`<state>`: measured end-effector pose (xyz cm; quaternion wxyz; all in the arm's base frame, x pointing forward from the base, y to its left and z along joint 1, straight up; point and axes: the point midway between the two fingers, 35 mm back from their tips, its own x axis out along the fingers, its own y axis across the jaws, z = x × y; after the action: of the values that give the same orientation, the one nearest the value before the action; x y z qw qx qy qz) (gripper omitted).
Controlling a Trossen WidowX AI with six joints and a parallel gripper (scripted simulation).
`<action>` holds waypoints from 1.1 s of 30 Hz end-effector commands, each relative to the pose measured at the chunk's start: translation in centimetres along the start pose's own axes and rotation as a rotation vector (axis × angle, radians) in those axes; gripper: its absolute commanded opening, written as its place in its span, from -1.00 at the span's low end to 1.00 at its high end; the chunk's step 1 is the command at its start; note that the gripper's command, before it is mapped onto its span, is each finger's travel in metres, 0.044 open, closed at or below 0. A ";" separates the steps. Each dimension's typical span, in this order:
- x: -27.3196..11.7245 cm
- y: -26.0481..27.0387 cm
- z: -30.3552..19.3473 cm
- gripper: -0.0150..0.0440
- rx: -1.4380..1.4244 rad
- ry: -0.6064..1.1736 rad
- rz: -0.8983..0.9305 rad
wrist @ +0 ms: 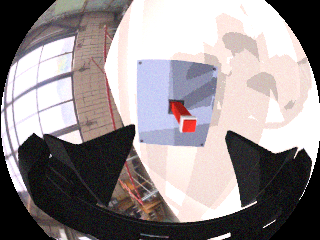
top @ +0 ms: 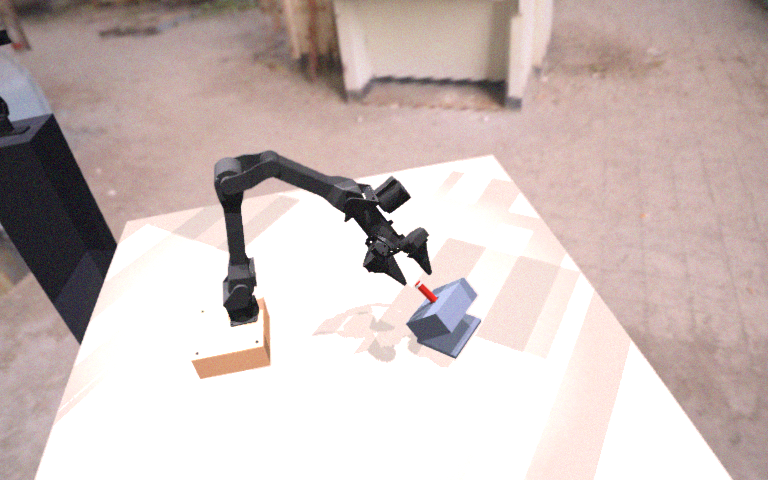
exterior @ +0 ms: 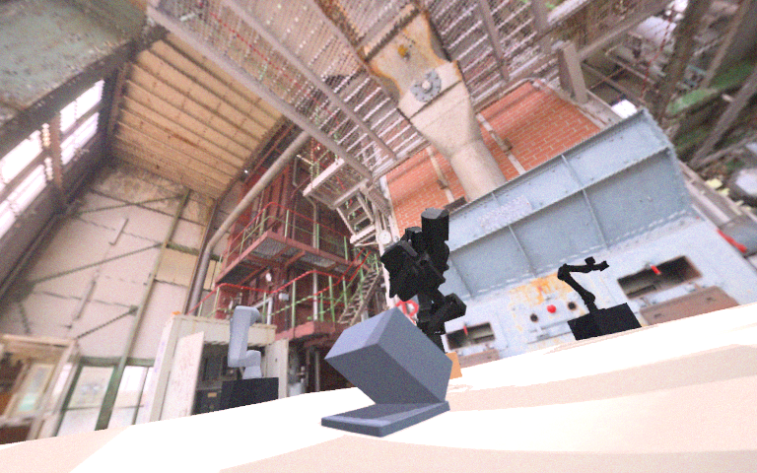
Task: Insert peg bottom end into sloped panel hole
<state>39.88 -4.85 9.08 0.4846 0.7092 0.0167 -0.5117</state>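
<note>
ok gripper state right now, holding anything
Gripper: open, holding nothing; the red peg sticks out of the panel, apart from the fingers.

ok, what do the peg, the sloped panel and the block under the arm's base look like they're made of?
Peg: glossy red, likely plastic or painted, with a white-rimmed red end face; the look leaves it open.
Sloped panel: matte blue-grey, flat uniform colour, no grain; plastic or painted metal.
Base block: tan-brown, matte, wood-like in colour, no grain visible, small dark dots on top.
The open end effector is matte black.
</note>
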 end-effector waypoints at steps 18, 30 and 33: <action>-4.5 -0.3 -0.1 1.00 0.006 0.007 0.008; -6.1 -0.7 -0.2 1.00 0.005 0.007 0.007; -6.1 -0.7 -0.2 1.00 0.005 0.007 0.007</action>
<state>36.80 -1.53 12.53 0.4860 0.7080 0.0196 -0.5121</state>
